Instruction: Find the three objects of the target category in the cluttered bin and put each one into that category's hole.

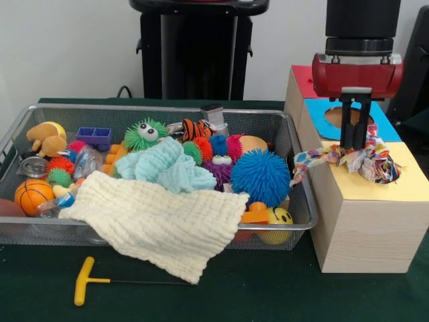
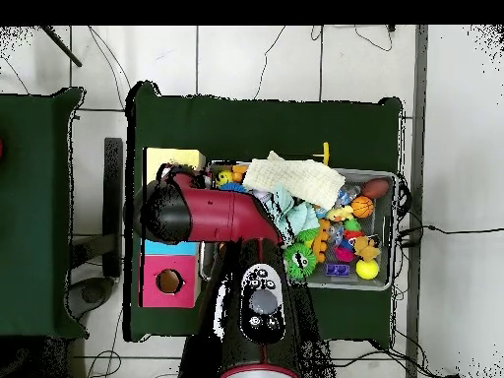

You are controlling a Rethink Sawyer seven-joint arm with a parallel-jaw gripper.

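I see the big wire bin (image 1: 295, 144) full of toys, and 3 wooden boxes beside it with red, blue and yellow tops. A big cream cloth (image 1: 157, 218) hangs over the near edge of the bin. It looks soft, light and floppy, so I think it will sag and drag if I lift it by a corner. I would pinch it at a bunched fold near its middle. A pale green cloth (image 1: 171, 168) lies in the middle of the bin, partly on the cream one. It looks just as soft, and its puffy top fold is a good place to grab.

The dotted cloth (image 1: 362, 159) lies on the yellow box (image 1: 365, 221), bunched right over the hole, with 1 tail reaching toward the bin. It is not down inside yet.

My gripper (image 1: 354, 142) is straight above it, tips in the cloth. It is pinching and has not let go.
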